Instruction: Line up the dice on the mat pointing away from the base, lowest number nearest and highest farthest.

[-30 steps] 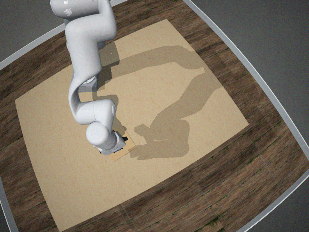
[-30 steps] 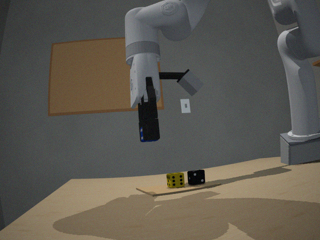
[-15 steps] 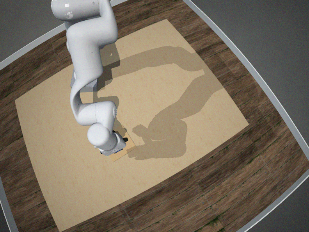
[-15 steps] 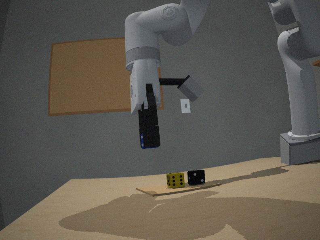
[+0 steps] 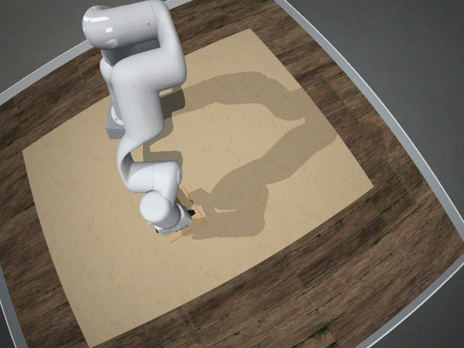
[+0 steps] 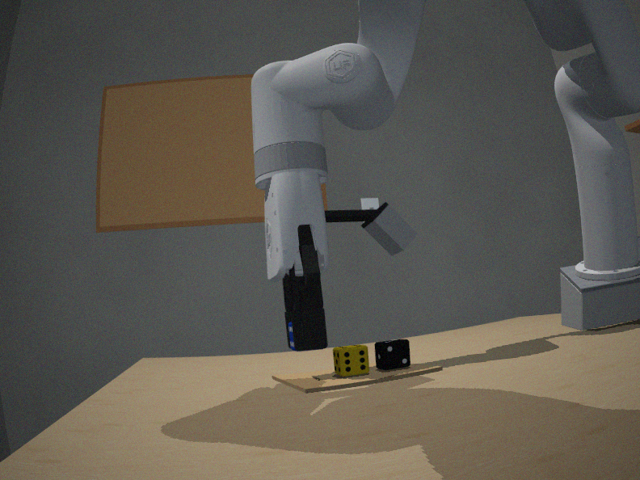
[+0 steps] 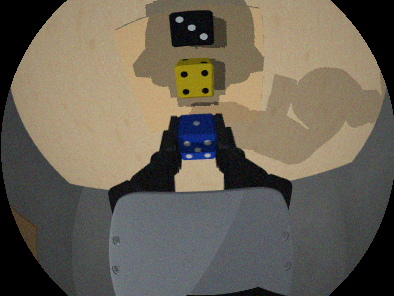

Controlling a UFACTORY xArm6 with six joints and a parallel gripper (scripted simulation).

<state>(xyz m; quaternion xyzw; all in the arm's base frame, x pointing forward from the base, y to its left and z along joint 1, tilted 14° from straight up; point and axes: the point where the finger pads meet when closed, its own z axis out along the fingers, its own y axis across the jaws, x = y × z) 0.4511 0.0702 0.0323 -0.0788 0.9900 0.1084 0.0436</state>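
My gripper (image 7: pixel 197 126) is shut on a blue die (image 7: pixel 197 138) that shows five on top. In the exterior view the gripper (image 6: pixel 305 330) holds the die, a blue sliver (image 6: pixel 290 330) between the black fingers, a little above the left end of the thin tan mat (image 6: pixel 356 376). A yellow die (image 6: pixel 351 360) and a black die (image 6: pixel 392 354) stand on the mat. In the wrist view the yellow die (image 7: pixel 195 79) shows four and the black die (image 7: pixel 192 28) shows three; both lie in line beyond the blue one. In the top view the wrist hides the dice; only the mat's edge (image 5: pixel 194 221) shows.
The robot's base (image 6: pixel 600 299) stands at the right in the exterior view, beyond the black die. The arm's shadow lies across the table beside the mat. An orange board hangs on the back wall.
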